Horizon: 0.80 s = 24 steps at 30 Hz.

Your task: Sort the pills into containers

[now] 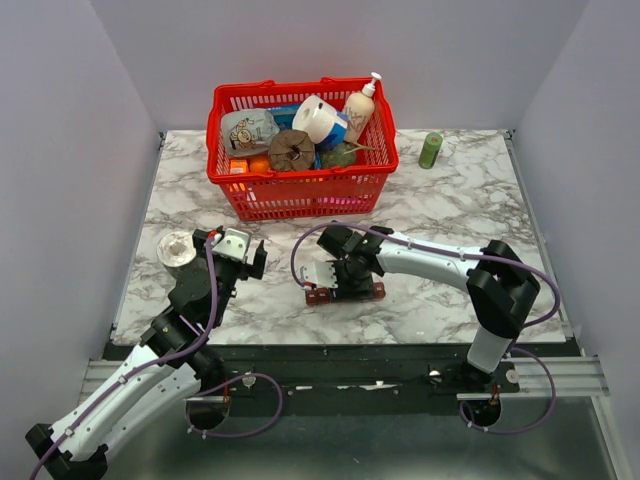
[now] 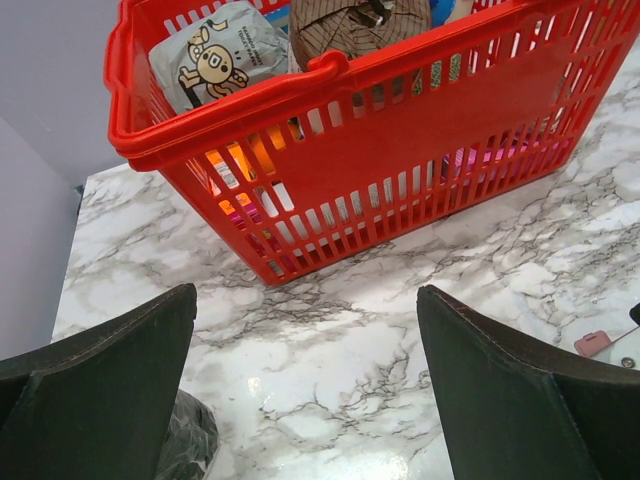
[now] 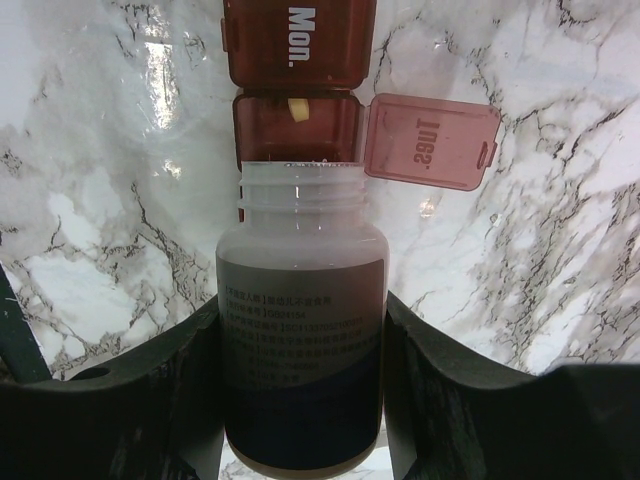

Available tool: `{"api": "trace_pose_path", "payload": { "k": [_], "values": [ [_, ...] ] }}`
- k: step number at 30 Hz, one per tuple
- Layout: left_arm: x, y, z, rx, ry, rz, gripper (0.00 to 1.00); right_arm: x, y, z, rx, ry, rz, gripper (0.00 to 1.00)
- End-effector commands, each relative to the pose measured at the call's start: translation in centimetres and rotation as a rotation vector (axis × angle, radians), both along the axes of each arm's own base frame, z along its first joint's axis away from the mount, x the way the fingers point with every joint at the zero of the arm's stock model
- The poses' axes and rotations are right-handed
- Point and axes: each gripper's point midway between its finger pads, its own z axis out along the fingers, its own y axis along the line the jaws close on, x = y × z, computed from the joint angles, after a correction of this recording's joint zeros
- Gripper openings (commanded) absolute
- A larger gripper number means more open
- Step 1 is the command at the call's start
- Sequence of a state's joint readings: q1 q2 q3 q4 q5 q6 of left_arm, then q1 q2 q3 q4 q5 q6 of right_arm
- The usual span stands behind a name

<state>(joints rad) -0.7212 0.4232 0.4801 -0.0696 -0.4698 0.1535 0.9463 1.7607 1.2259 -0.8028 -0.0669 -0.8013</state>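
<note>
**Ana:** Look, a swirly grey-and-white table (image 1: 450,200) with plain grey walls all round! Is the pill job done?

**Ben:** No, I think it has only just begun. The containers (image 1: 345,293) are that dark red strip of little boxes. One lid (image 3: 432,140) is flipped open, and one pale pill (image 3: 296,108) sits inside. The "Mon." box (image 3: 300,35) beside it is shut. I cannot see the other boxes well.

**Ana:** Where is the strip?

**Ben:** Flat on the table, near the front, right under the right gripper (image 3: 302,310). That gripper squeezes a bottle (image 3: 300,250) with no cap. The bottle's mouth is right at the open box.

**Ana:** And the left gripper (image 2: 308,330)?

**Ben:** Its fingers (image 2: 100,370) are spread wide and hold nothing. It is off to the left, well apart from the strip, facing the red basket (image 2: 400,170).
</note>
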Motion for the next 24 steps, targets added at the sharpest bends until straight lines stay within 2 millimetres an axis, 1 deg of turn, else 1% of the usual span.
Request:
{"api": "trace_pose_path", "payload": {
  "k": [1,4,5,8,9,13,15,24],
  "values": [
    [-0.1,-0.1,0.2,0.001,-0.015,-0.014,0.99,0.0,0.1,0.2,-0.021,-0.007,0.002,0.13],
    [-0.1,-0.1,0.2,0.002,-0.014,-0.016,0.99,-0.2,-0.2,-0.2,-0.04,0.002,0.004,0.12],
    [-0.1,-0.1,0.2,0.001,-0.015,-0.014,0.99,-0.2,0.0,-0.1,-0.029,-0.001,0.003,0.13],
    [-0.1,-0.1,0.2,0.003,-0.015,-0.014,0.99,0.1,0.6,0.8,0.015,-0.018,0.001,0.13],
    [-0.1,-0.1,0.2,0.003,-0.015,-0.016,0.99,0.0,0.7,0.8,0.013,-0.013,0.005,0.13],
    [-0.1,-0.1,0.1,0.006,-0.012,-0.017,0.99,-0.3,-0.3,-0.4,-0.046,0.007,0.004,0.13],
    [-0.1,-0.1,0.1,0.003,-0.013,-0.014,0.99,-0.4,-0.3,-0.6,-0.046,0.009,0.005,0.13],
    [-0.1,-0.1,0.2,0.001,-0.015,-0.016,0.99,0.2,0.1,0.3,-0.057,0.005,-0.001,0.13]
  ]
}}
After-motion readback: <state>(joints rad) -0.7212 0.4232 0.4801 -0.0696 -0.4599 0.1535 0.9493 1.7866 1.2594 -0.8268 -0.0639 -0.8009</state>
